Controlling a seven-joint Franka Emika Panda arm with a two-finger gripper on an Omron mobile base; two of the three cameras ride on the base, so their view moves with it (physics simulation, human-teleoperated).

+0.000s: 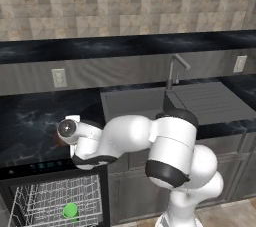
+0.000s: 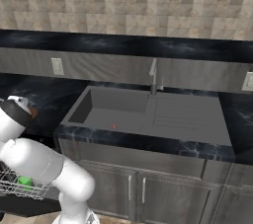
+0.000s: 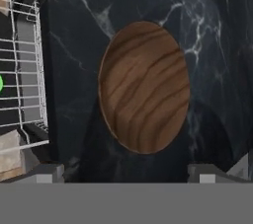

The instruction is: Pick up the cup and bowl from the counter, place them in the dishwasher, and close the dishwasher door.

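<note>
Wood-grain bowl [image 3: 144,87] is what you're lined up on right now. In the hand view it sits dead ahead of the fingers [image 3: 126,174], flat on the black counter [image 3: 212,45], roughly centred between the two tips. Both tips sit wide apart at the bottom corners of that view, with nothing between them, so you're open and holding nothing.

It's oval, with its long axis running up and down in the hand view. What matters, I'd say, is that the bowl looks nearly as wide as the gap between the tips, so straddling it whole looks tight. You'd probably do better pinching one rim wall.

The cup [image 1: 70,210] is already down in the rack [image 1: 55,201] of the open dishwasher [image 1: 35,166], so that half looks done. In the hand view the rack shows at the left edge, just off the counter edge on the bowl's side, so the carry should be short.

From the right base view you can just catch a sliver of brown by the wrist, so the hand's hovering right above it.
</note>
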